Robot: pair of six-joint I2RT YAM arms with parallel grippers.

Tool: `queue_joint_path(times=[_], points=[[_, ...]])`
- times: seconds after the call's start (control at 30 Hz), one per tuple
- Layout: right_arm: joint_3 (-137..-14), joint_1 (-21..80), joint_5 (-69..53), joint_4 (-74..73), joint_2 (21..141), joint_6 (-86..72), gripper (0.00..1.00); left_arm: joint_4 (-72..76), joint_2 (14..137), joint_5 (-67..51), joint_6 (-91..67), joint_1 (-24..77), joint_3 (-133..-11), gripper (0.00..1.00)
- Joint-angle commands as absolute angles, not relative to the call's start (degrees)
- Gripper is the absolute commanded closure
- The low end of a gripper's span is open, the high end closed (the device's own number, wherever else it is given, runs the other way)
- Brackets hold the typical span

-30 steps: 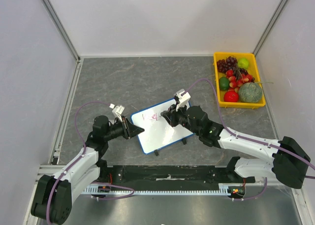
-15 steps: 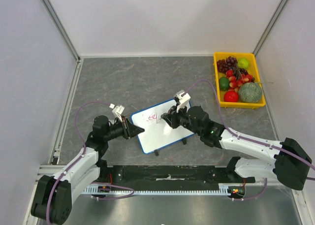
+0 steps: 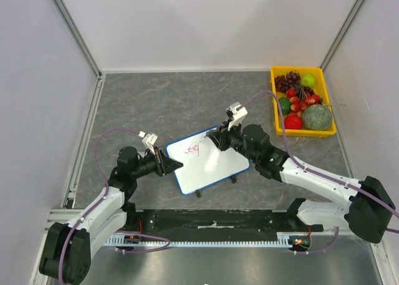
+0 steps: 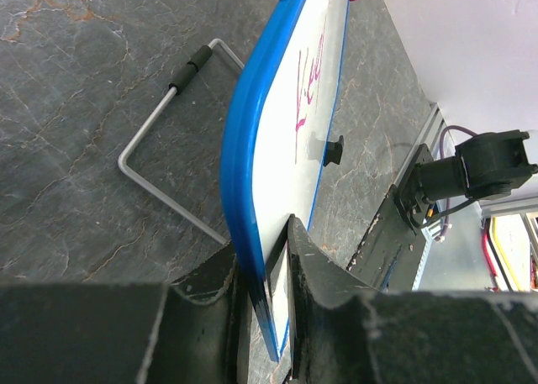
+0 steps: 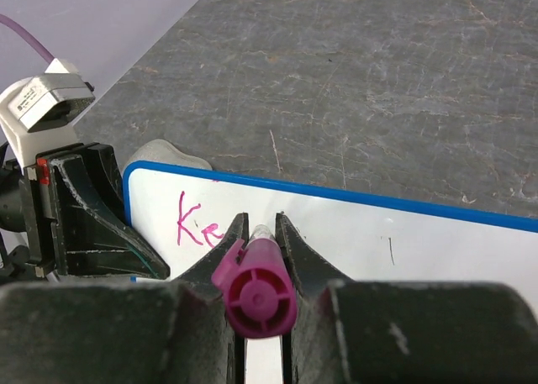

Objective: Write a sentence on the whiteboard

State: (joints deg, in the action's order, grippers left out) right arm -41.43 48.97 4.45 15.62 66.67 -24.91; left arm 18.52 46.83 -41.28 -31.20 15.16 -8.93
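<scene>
The whiteboard (image 3: 212, 166), white with a blue rim, stands tilted on the grey table. Magenta lettering (image 3: 191, 149) sits near its left end; it begins "Ke" in the right wrist view (image 5: 195, 224), and the rest is hidden behind the fingers. It also shows in the left wrist view (image 4: 308, 86). My left gripper (image 3: 172, 165) is shut on the board's left edge (image 4: 244, 157). My right gripper (image 3: 216, 139) is shut on a magenta marker (image 5: 255, 293) at the board's far edge. The marker's tip shows at the top of the left wrist view.
A yellow tray (image 3: 274, 110) of fruit stands at the back right. A pale grey eraser pad (image 5: 164, 155) lies behind the board's left corner. The board's wire stand (image 4: 160, 161) rests on the table behind it. Walls enclose the table.
My right gripper has moved with the marker slightly up and toward the board's far edge. The magenta lettering has grown longer. The left arm has not moved.
</scene>
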Motion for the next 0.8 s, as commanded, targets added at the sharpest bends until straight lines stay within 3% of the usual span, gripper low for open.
queue_joint_path(times=[0.0, 0.77], points=[[-43.6, 48.8, 2.5, 18.4, 68.2, -25.1, 1.00, 19.4, 46.3, -38.5, -26.7, 14.9, -8.3, 0.98], [-40.5, 47.6, 5.4, 17.0, 68.2, -25.9, 1.00, 19.3, 46.5, -38.6, -26.7, 14.9, -8.4, 0.98]])
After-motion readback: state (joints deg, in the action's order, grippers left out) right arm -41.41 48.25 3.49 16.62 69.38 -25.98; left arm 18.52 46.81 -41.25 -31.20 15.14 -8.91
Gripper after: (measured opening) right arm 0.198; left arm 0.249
